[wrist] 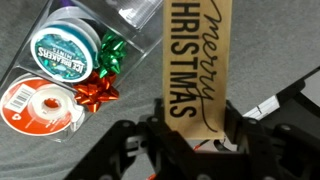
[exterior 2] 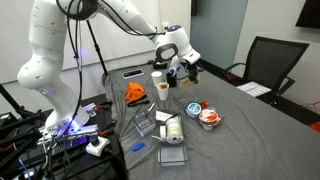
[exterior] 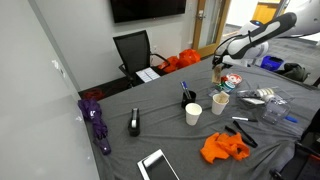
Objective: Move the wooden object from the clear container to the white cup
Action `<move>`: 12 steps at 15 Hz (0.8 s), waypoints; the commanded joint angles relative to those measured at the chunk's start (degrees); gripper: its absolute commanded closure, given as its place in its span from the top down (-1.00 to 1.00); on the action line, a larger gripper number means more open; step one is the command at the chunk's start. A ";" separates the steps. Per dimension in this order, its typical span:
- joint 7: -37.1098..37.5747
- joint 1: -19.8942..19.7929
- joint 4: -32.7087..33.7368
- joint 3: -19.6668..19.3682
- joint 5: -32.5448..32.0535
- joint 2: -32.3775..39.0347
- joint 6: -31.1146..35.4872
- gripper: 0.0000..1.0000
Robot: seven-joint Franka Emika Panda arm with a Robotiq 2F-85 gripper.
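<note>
Plainly a flat wooden plaque [wrist: 192,55], lettered "merry CHRISTMAS", clamped across its width by the closed hand [wrist: 190,128]. Held in the air above the worktop [exterior: 150,100], out of the clear container [exterior: 193,113] and, in an exterior view, beside the white cup [exterior: 220,101].

Probably light and quite stiff: no bending or crushing to fear. Smooth, perhaps lacquered faces, so prone to sliding or swinging between the pads under a loose pinch. Best gripped on the two long edges near one end, as now, with the long free length left to go down into the cup. Tall against the cup, so likely to lean on the rim and perhaps tip a light paper cup over.

Just left of the plaque in the wrist view, a clear pack of a mints tin, a ribbon spool [wrist: 60,75] and bows [wrist: 95,95].

Hard to judge:
- Far end of the plaque cut off by the top of the wrist view.
- Cup mouth small in both exterior views.
- Plaque small in both exterior views.
- Impossible to tell exactly how far beside the cup it is.
</note>
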 commanded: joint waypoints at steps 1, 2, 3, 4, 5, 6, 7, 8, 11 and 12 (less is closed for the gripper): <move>-4.00 -3.73 -6.88 7.66 8.86 -6.46 3.75 -0.37; -6.63 -5.66 -8.15 11.34 13.25 -7.45 5.92 -0.37; -10.49 -8.53 -9.08 15.96 17.98 -8.00 8.25 -0.37; -15.33 -11.03 -9.40 20.41 23.68 -8.33 10.12 -0.37; -20.15 -13.16 -9.06 24.51 28.56 -8.39 11.40 -0.37; -24.63 -16.02 -8.76 28.80 31.86 -8.26 11.97 -0.37; -29.26 -19.13 -8.40 33.09 35.32 -8.00 12.22 -0.37; -33.60 -22.49 -8.61 37.28 37.75 -7.82 12.24 -0.37; -46.48 -29.65 -11.03 44.66 44.38 -8.02 10.32 -0.37; -49.96 -31.59 -12.35 46.15 45.73 -8.20 9.80 -0.37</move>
